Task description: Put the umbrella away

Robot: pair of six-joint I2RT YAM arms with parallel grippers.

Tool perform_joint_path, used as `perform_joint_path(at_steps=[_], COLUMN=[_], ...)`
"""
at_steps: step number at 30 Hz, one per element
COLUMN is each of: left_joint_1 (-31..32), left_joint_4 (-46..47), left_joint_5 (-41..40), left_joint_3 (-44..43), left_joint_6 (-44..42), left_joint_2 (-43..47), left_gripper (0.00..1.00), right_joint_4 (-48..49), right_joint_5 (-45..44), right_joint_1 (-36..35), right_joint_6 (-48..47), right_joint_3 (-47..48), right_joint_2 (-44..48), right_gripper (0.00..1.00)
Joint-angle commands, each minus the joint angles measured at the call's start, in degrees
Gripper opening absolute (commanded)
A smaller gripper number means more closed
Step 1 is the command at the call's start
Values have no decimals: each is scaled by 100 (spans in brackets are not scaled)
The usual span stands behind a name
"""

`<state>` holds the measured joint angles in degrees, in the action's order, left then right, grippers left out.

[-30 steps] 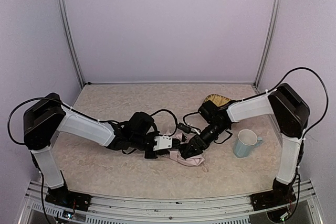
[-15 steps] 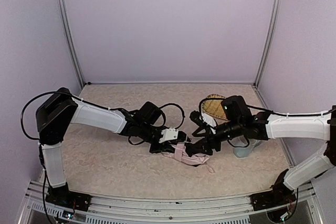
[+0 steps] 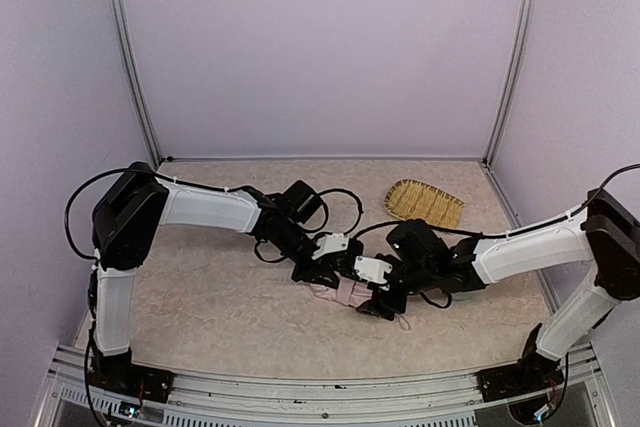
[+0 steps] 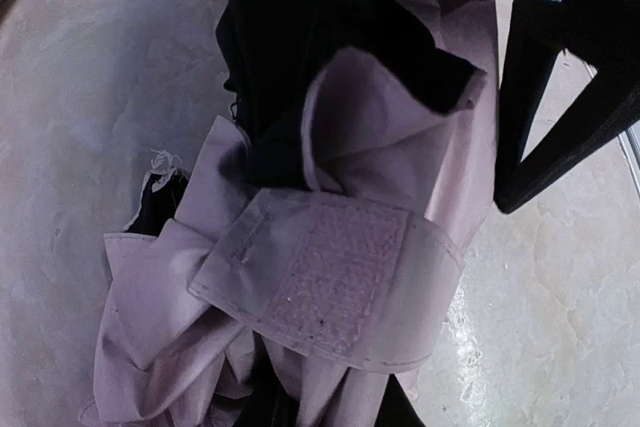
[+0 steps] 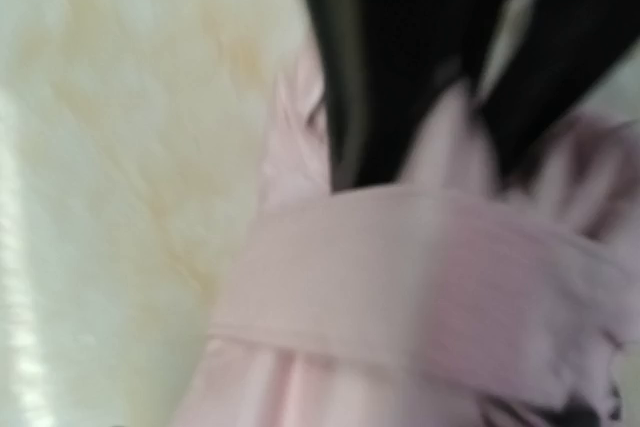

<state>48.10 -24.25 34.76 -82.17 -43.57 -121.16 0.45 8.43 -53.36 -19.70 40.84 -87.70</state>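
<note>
Nearly bundled: umbrella beside the tray, not in it.

The umbrella lies crumpled on the table, near the woven bamboo tray on its near-left side. My left gripper and right gripper crowd the fabric from opposite ends. I cannot tell whether either pair of jaws is spread or pinching, since the right wrist view is blurred. The Velcro strap shows its patch facing outward, so I judge that a careless tug could spring the folds loose or knock my fingers together.
</note>
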Motion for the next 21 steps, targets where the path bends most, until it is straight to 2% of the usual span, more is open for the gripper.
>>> perform_joint_path(at_steps=[1,6,12,14,18,21], left_joint_1=[-15,-133,-206,-270,-379,-449], left_joint_4=[-1551,-1668,-1651,-1594,-1489,-1231], left_joint_5=[-256,-59,193,232,287,254], left_joint_3=[114,-32,26,80,209,369], left_joint_6=[62,34,-129,-194,-459,-527], left_joint_2=[-728,-805,-704,-598,-336,-121], left_gripper=[13,13,14,14,18,28], right_joint_4=[-992,-1033,-1432,-1675,-1965,-2026], right_joint_5=[-892,-953,-1433,-1617,-1814,-1830], right_joint_1=[-242,-460,-477,-478,-465,-466], right_joint_6=[-341,-554,-432,-413,-425,-400], right_joint_3=[436,528,731,815,914,981], right_joint_2=[-597,-881,-1365,-1486,-1758,-1842], right_gripper=[78,73,67,58,33,15])
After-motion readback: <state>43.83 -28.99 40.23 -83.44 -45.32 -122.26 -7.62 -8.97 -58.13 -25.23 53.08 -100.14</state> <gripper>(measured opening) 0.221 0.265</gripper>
